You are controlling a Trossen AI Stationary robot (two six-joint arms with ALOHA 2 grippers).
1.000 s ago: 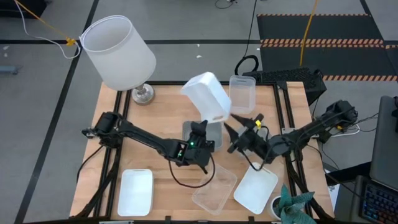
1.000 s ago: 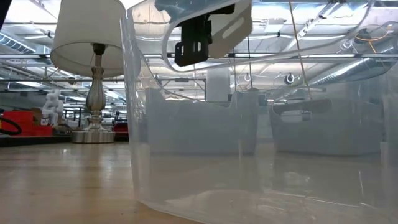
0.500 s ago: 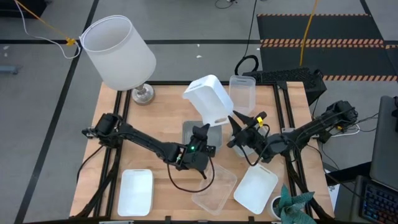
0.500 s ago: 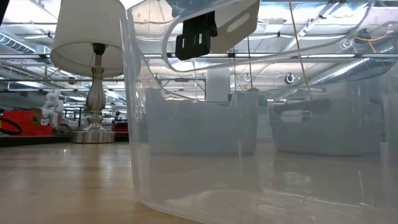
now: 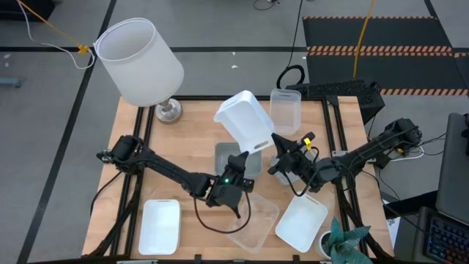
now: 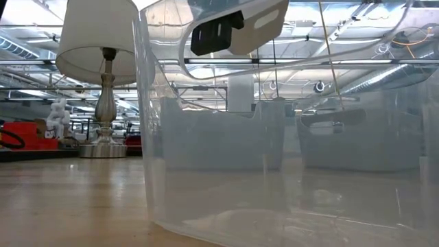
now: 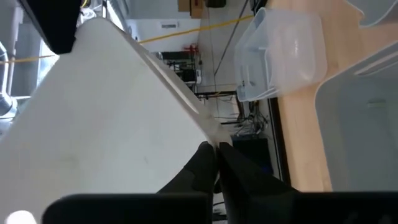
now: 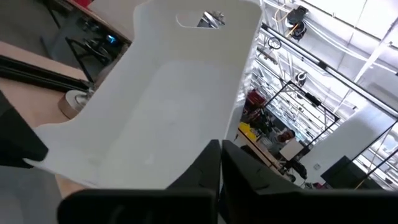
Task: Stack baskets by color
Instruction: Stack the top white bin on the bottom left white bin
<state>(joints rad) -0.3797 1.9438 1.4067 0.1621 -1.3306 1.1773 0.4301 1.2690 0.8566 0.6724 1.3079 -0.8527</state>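
A white basket hangs tilted in the air over the table's middle, with both grippers shut on it. My left gripper comes at its near end, and my right gripper at its right near corner. The low view shows the basket high up with a dark gripper on it. Under it a grey-blue basket rests on the table. Two white baskets lie near the front edge, with a clear basket between them. Another clear basket stands at the far side. My left gripper pinches the white basket's wall edge at its near end between its two fingers, which lie level and come from the near side. The basket is lifted clear, its outer side toward this wrist. My right gripper pinches the basket's rim between its two fingers, level, from the table's right. The hollow inside faces this wrist, and the basket stands tilted, clear of the table.
A lamp with a big white shade stands at the far left corner, its base on the table. The near clear basket fills most of the low view. A green plant sits at the near right corner.
My right gripper has shut on the white basket's rim, its fingers open a second ago. My left gripper has shifted a little toward the near edge and rolled, and the basket has tipped slightly with it, staying lifted.
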